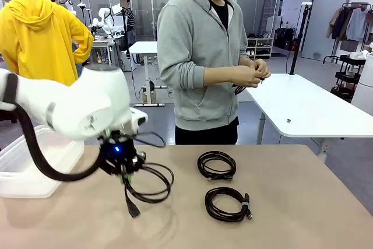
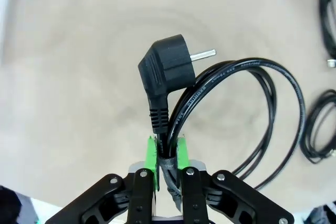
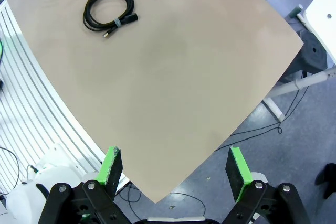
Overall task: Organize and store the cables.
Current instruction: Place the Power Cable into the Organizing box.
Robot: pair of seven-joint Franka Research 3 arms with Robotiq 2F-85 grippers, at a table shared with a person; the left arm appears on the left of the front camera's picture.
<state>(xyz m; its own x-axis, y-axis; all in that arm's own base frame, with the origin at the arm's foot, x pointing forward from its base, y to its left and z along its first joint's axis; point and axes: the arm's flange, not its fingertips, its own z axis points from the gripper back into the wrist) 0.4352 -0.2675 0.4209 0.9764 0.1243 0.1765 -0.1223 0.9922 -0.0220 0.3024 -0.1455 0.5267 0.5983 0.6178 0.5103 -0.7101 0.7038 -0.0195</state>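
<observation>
Left gripper (image 2: pixel 167 155) is clamped on a looped power cable (image 2: pixel 273 103) over the table (image 1: pixel 291 220), left of centre. The gripped stretch is visible between the pads (image 2: pixel 151 153), and the loop's lower end is cut off. The plug (image 2: pixel 165 69) is pointed out along the fingers. Right gripper (image 3: pixel 176 167) is held wide open, empty. Two more coils (image 1: pixel 216 165) are seen mid-table.

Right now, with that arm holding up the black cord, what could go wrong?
The left gripper pinches the power cord close to its plug, so the coil might slip or unwind. Its dangling loops and plug could catch on the rim of the clear bin rather than drop inside.
</observation>
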